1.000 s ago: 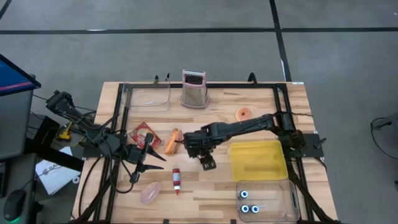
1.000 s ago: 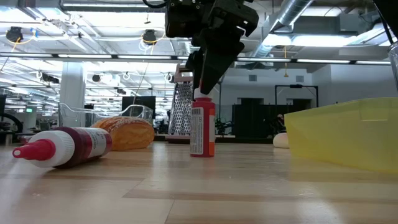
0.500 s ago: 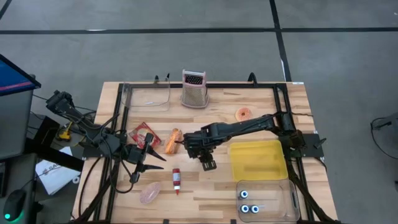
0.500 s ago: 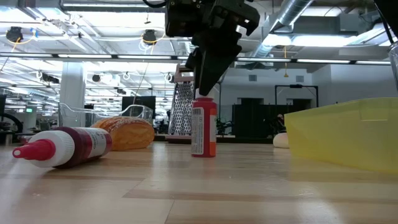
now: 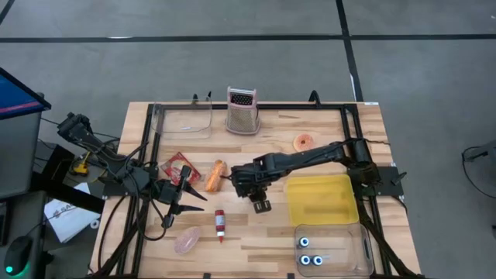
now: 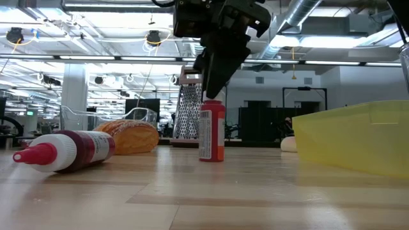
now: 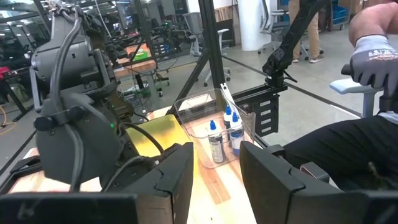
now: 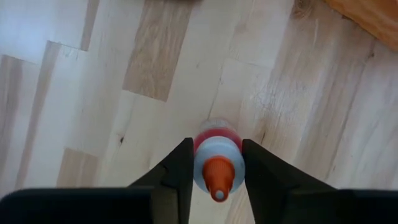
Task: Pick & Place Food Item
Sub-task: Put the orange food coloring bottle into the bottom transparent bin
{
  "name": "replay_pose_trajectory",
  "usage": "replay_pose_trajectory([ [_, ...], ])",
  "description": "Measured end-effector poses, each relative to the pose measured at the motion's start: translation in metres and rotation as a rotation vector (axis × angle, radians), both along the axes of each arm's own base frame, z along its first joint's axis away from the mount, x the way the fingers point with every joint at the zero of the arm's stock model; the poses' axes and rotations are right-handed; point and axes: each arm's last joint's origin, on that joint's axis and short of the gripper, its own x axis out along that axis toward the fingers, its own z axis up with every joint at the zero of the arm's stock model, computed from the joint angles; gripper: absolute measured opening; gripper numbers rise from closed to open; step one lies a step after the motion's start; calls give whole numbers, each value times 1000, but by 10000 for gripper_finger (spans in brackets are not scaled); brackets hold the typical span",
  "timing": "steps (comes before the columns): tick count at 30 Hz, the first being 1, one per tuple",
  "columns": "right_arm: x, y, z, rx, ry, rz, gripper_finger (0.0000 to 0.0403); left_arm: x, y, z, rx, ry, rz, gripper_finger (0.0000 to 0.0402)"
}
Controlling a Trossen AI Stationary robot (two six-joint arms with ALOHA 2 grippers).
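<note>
A small red bottle (image 6: 211, 131) stands upright on the wooden table (image 5: 263, 232); in the high view the right arm covers it. My right gripper (image 6: 213, 94) points down over its top, shut on it. A second red bottle (image 5: 220, 225) lies on its side nearer the front edge. An orange bread roll (image 5: 218, 175) lies just left of the right gripper. My left gripper (image 7: 216, 177) waits level at the table's left side, open, nothing between its fingers. My right gripper pinches the upright bottle's pale cap (image 8: 217, 157), just below its orange nozzle, between its two fingers (image 8: 179, 174). The fingers come from above, pointing steeply down, one on each side of the cap. The bottle stays upright with its base on the table.
A yellow bin (image 5: 320, 199) and a clear tub (image 5: 358, 256) with small bottles stand at the right front. A grater (image 5: 242, 111) and a clear container (image 5: 184, 120) stand at the back. A doughnut (image 5: 303, 142), a red packet (image 5: 178, 164) and a pink item (image 5: 187, 242) lie around. A person's gloved hand (image 7: 373, 59) shows beyond the table.
My right gripper has sunk a little over the upright bottle, whose cap showed below the fingers before and is now hidden between them. The bottle has slid slightly toward the table's right edge and stays upright.
</note>
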Motion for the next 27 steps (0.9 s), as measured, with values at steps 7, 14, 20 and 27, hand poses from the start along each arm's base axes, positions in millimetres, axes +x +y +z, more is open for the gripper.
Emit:
replay_pose_trajectory([
  [7,-7,1,15,-70,68,-10,100,0,0,0,1,0,0,125],
  [14,-18,7,55,-145,63,-39,97,0,0,0,1,0,0,125],
  [20,-38,9,90,-129,12,-91,97,0,0,0,1,0,0,125],
  [27,-84,11,141,-100,-5,-212,97,0,0,0,1,-1,0,125],
])
